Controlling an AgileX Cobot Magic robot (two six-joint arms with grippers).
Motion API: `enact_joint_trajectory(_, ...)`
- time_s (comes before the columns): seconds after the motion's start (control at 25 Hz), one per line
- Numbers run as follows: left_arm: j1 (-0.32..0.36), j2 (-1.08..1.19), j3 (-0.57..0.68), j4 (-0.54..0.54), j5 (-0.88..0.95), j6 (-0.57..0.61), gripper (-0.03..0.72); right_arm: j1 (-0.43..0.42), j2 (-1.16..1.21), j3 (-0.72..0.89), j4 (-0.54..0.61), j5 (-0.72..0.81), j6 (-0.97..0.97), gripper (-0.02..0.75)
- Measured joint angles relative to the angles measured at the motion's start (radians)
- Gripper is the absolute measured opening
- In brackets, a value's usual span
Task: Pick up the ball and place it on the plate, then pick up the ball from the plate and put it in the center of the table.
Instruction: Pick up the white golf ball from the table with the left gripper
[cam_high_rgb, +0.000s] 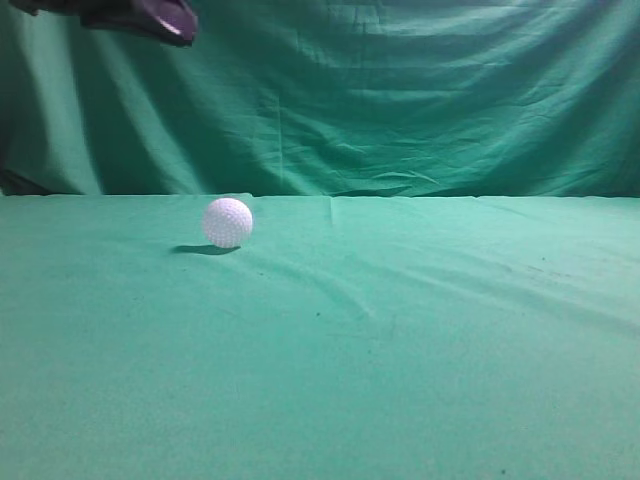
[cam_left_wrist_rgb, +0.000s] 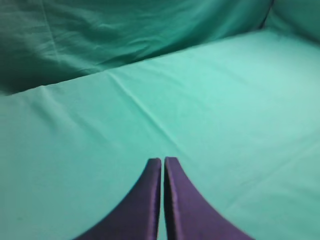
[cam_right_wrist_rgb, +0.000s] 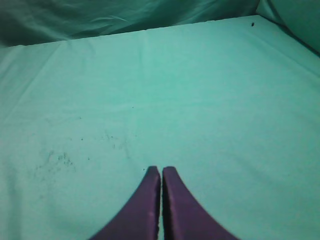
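Green cloth covered the worktop (cam_high_rgb: 420, 380) right up to the lens, bare in the foreground. One white dimpled ball (cam_high_rgb: 227, 222) sat on it, left of the middle and toward the back, resting on the cloth with nothing touching it. I counted one ball and no plate in any view.

My left claw (cam_left_wrist_rgb: 163, 165) was pressed together, its two purple fingers side by side with only a hairline between them, holding nothing; below it lay only cloth. In the exterior view a dark piece of that arm (cam_high_rgb: 150, 18) hung at the top left corner, high above the worktop, with the ball below it and off to its right. My right claw (cam_right_wrist_rgb: 161, 172) was likewise closed and empty over speckled cloth, and its arm did not show in the exterior view at all.

I judged the left arm the nearer one. A ball has no long axis, so any approach angle would have served.
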Motion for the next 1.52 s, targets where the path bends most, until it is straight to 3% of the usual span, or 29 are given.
enact_joint_trajectory(0.08, -0.020, 0.000, 0.000, -0.034, 0.064, 0.129, 0.000, 0.000, 0.000, 0.000, 0.000, 0.000, -0.002, 0.000)
enact_joint_trajectory(0.16, -0.043, 0.000, 0.000, -0.064, 0.158, 0.180, 0.000, 0.000, 0.000, 0.000, 0.000, 0.000, -0.002, 0.000)
enact_joint_trajectory(0.36, -0.068, 0.000, -0.009, -0.182, 0.444, 0.210, 0.000, 0.000, 0.000, 0.000, 0.000, 0.000, -0.002, 0.000)
enact_joint_trajectory(0.6, -0.073, -0.027, -0.120, -0.300, 0.773, 0.260, 0.000, 0.000, 0.000, 0.000, 0.000, 0.000, -0.002, 0.000)
enact_joint_trajectory(0.68, -0.073, -0.031, -0.182, -0.363, 0.864, 0.337, 0.000, 0.000, 0.000, 0.000, 0.000, 0.000, -0.002, 0.000)
enact_joint_trajectory(0.84, -0.073, -0.031, -0.291, -0.591, 1.050, 0.585, 0.000, 0.000, 0.000, 0.000, 0.000, 0.000, -0.002, 0.000)
enact_joint_trajectory(1.04, -0.073, -0.029, -0.360, -0.780, 1.125, 0.791, 0.000, 0.000, 0.000, 0.000, 0.000, 0.000, -0.002, 0.000)
enact_joint_trajectory(1.28, -0.075, 0.063, -0.469, -0.821, 1.251, 0.856, 0.000, 0.000, 0.000, 0.000, 0.000, 0.000, -0.002, 0.000)
enact_joint_trajectory(1.36, -0.084, 0.115, -0.522, -0.823, 1.309, 0.875, 0.047, 0.000, 0.000, 0.000, 0.000, 0.000, -0.002, 0.000)
enact_joint_trajectory(1.52, -0.104, 0.226, -0.622, -0.820, 1.354, 0.881, 0.215, 0.000, 0.000, 0.000, 0.000, 0.000, -0.002, 0.000)
